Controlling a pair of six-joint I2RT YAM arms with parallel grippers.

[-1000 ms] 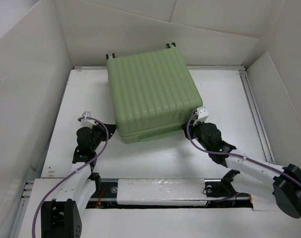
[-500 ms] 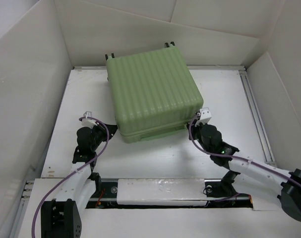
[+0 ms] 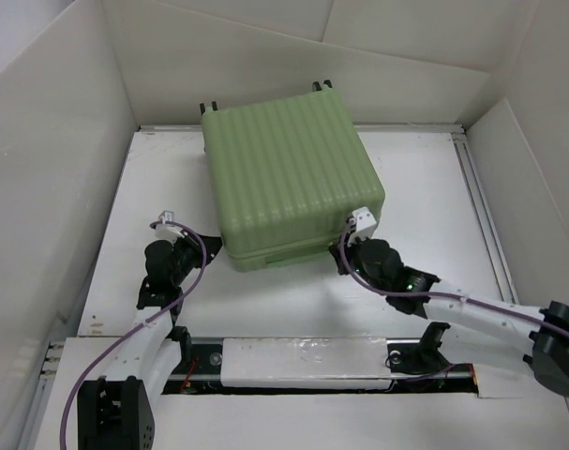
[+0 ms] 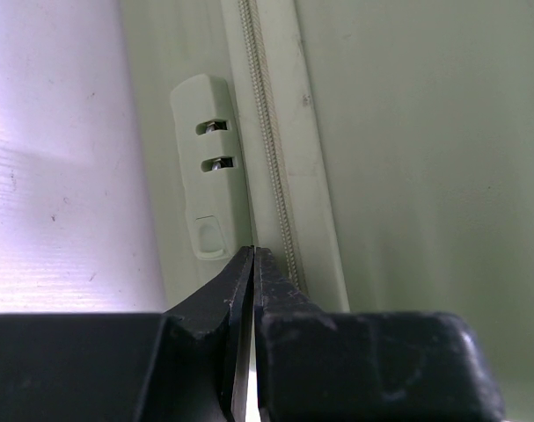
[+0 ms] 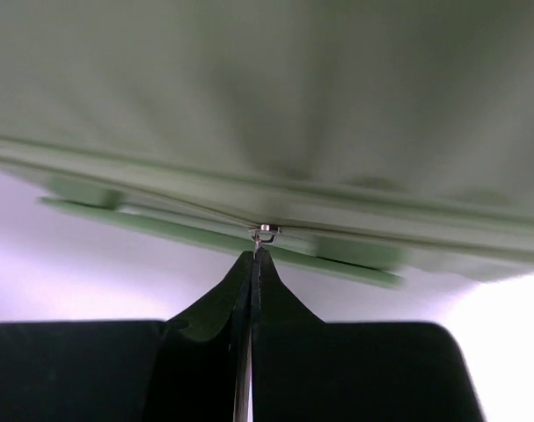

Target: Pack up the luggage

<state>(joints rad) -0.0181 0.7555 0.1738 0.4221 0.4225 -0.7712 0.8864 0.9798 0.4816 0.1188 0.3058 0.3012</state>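
luggage [image 3: 289,178]: closed up, flat on the table [image 3: 425,187], toward 12 o'clock | left gripper [image 4: 253,257]: pressed together, tips by the lock [image 4: 209,167], case's 7 o'clock corner | right gripper [image 5: 252,259]: pressed together too, tips right at the zipper pull [image 5: 264,232], 5 o'clock edge, can't tell if it's actually pinched

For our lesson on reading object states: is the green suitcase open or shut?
Shut: the luggage lies flat, shells together, no lining showing. Whether its zipper runs all round cannot be told.
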